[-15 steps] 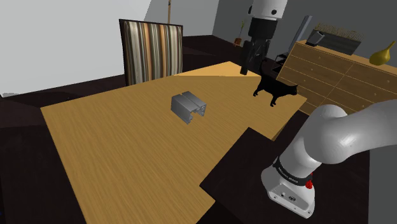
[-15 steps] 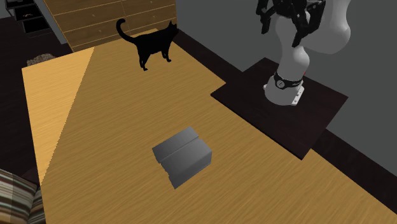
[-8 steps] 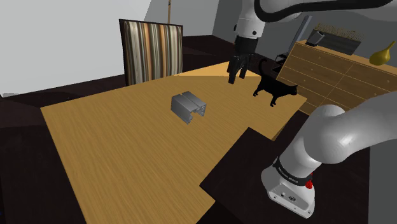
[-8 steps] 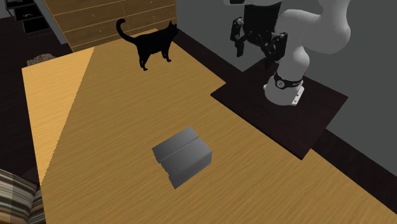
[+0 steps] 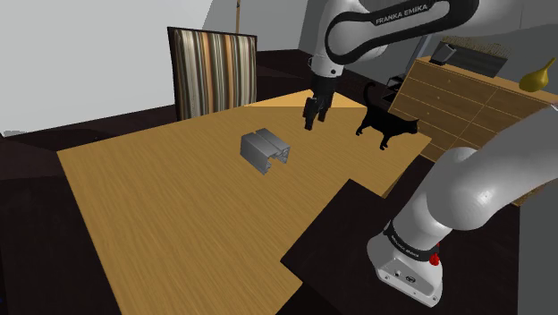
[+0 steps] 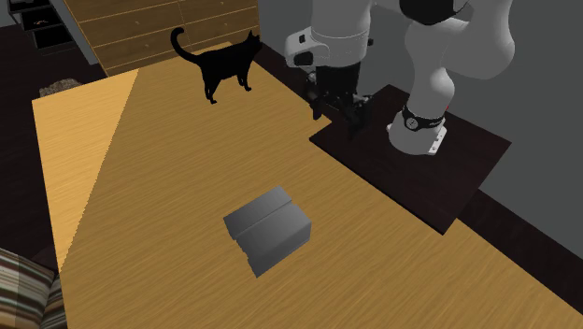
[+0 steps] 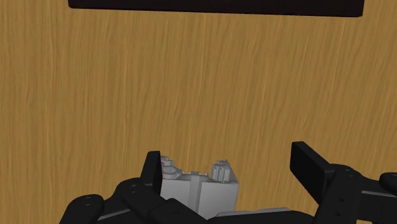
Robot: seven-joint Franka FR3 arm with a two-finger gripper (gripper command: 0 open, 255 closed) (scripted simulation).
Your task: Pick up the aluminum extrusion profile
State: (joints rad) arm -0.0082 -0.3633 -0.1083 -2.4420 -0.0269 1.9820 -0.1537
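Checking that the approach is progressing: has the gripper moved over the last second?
Yes. In the shoulder view the gripper has come down and leftward, away from the black cat and toward the grey extrusion profile.

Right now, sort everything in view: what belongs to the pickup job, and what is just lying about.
Job: grey extrusion profile, on the wooden table; gripper, fingers open, above the table, not holding it.
Lying about: black cat figure, striped chair, wooden dresser, yellow vase.
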